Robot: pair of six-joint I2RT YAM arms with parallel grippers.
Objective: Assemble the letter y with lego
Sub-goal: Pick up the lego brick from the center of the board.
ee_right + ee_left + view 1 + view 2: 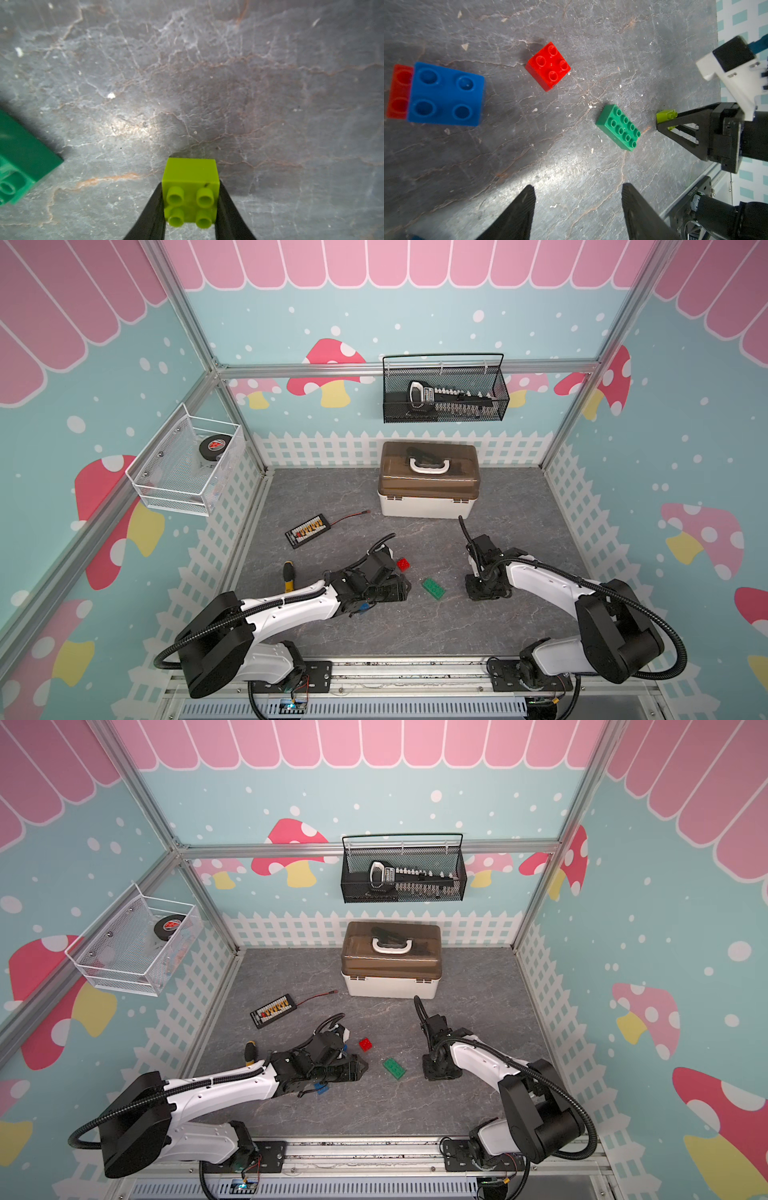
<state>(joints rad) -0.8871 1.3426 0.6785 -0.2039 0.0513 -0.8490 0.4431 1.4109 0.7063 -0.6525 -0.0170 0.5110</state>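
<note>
The right gripper [485,592] points straight down at the tabletop [415,635] in both top views, and its own body hides what its jaws hold. The dark green brick [433,588] lies flat between the two grippers, off toward the left arm from the right one. Its long axis runs slantwise, and the end closer to the robot's base is also the end closer to the right gripper. The right gripper is the nearer of the two to it. A red brick [402,563] sits loose just beyond the left gripper, and a blue brick [364,607] peeks out from under the left arm.

From the left wrist we see the left jaws standing apart with nothing between them. The blue brick is stacked on a second red brick [399,91], and the right gripper's tips are down at table level just beside the dark green brick.

From the right wrist the grip is plain: the jaws are clamped on the two sides of the lime brick [190,172], studs up (whether it rests on the table or hangs just above it we cannot tell). We judge the next move to be carrying it across to the bar's closer end.
</note>
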